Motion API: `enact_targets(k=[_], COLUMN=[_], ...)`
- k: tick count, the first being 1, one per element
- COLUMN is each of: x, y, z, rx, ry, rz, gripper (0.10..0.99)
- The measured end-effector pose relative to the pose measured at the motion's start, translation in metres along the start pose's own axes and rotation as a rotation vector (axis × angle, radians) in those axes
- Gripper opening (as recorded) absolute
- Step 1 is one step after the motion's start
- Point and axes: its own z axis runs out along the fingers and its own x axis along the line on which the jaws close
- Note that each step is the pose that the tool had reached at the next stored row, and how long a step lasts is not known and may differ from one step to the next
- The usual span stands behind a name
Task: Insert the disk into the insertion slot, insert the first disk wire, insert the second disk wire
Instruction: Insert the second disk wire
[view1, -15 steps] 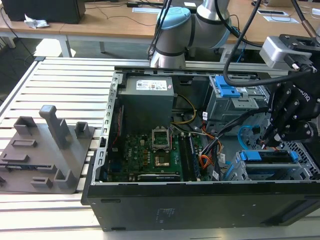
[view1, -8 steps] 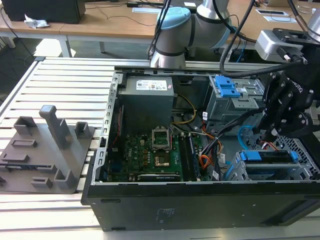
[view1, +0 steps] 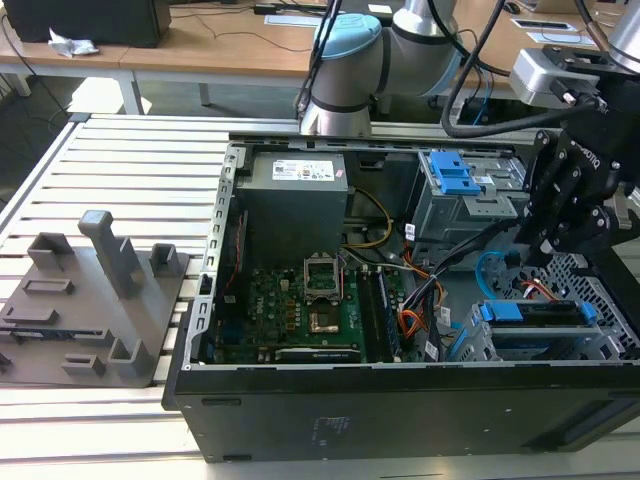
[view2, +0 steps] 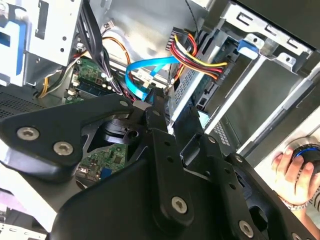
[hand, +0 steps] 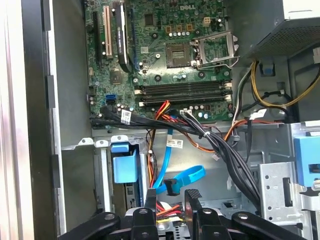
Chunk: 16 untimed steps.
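- My pincer (hand: 171, 195) hangs low inside the open computer case (view1: 350, 410). Its two black fingers (hand: 150, 199) stand apart with a clear gap, and they clamp nothing that I can see.
- In that gap, just off the tips, lies the small dark plug end of the second disk wire (hand: 194, 174), the flat light-blue cable that loops beside me. I cannot tell whether a finger touches the plug.
- Just beyond the plug, a bundle of red, yellow and black wires (view2: 200, 56) fans out against the end of the drive cage. I cannot tell whether it is plugged in.
- The disk (view1: 530, 312), in its bright blue caddy, sits inside the insertion slot (view1: 600, 345), the perforated silver cage at the case's corner on the exterior view's right.
- Loose orange wires curl between the cage and the motherboard (hand: 170, 50).
- Further off stand a grey bay with a blue latch (view1: 460, 178) and the power supply (view1: 295, 200).
- A person's hand (view2: 290, 172) rests outside the case.
- A grey fixture (view1: 95, 300) sits on the slatted table (view1: 130, 150), well apart from the case.
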Motion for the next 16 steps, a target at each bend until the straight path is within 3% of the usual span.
enact_targets(k=[9, 16], x=[-0.0071, -0.0065], y=[0.0010, 0.0087], z=[0.0002, 0.0033], rx=[0.000, 0.003], ry=[0.0002, 0.0040], rz=[-0.007, -0.083], gripper=[0.361, 0.361])
